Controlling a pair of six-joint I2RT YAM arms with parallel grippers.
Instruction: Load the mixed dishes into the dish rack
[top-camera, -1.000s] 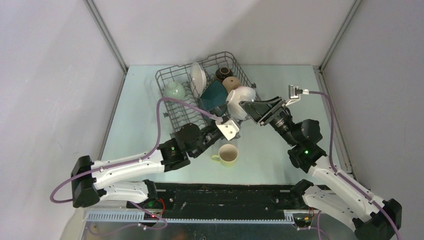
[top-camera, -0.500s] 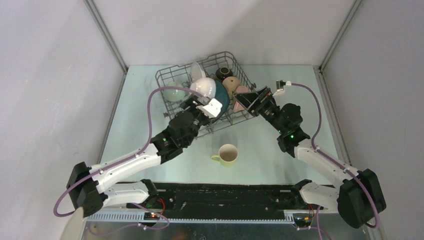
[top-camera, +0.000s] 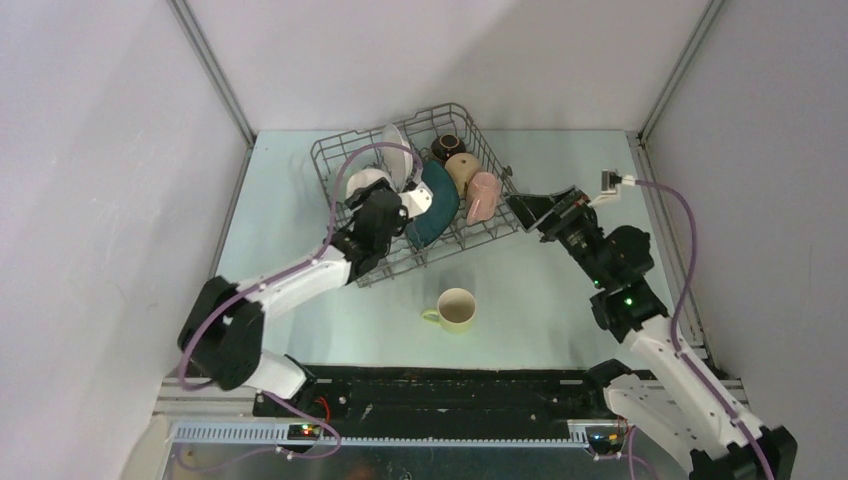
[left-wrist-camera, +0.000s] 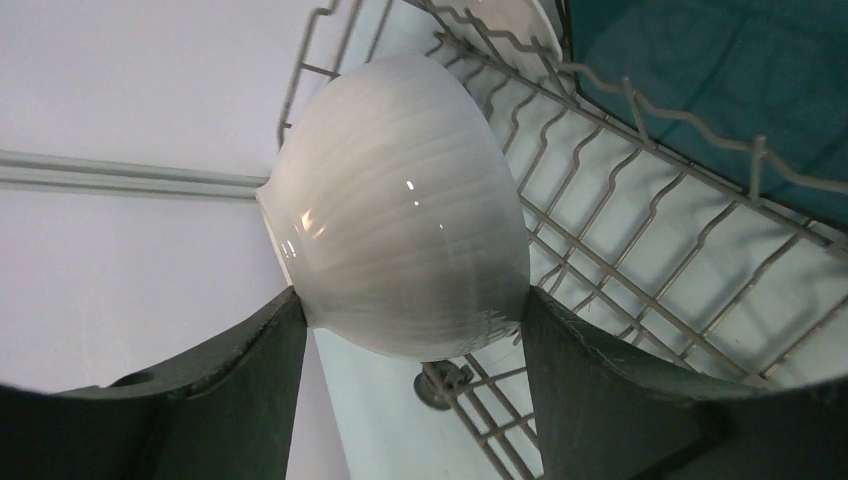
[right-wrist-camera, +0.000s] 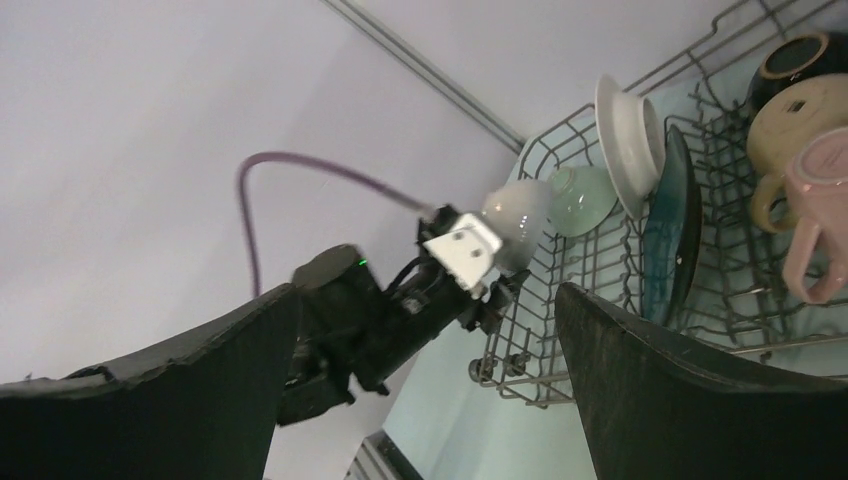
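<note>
The grey wire dish rack (top-camera: 334, 158) stands at the back of the table. It holds a white round plate (top-camera: 393, 150), a dark teal plate (top-camera: 436, 206), a brown bowl (top-camera: 446, 147), a tan mug (top-camera: 461, 168) and a pink mug (top-camera: 482, 196). My left gripper (top-camera: 376, 200) is shut on a white bowl (left-wrist-camera: 400, 210), held over the rack's left part (left-wrist-camera: 640, 250). A pale green bowl (right-wrist-camera: 580, 198) lies just behind it. My right gripper (top-camera: 535, 207) is open and empty, right of the rack. A yellow mug (top-camera: 457, 309) stands on the table in front.
The table is pale green (top-camera: 280, 210), closed in by grey walls on three sides. The left arm (top-camera: 290, 285) stretches diagonally across the near left. The right arm (top-camera: 625, 270) stands at the right, its purple cable looping above it.
My left gripper has carried the white bowl left, from the rack's right side to over its left part. My right gripper has drawn back to the right, away from the pink mug.
</note>
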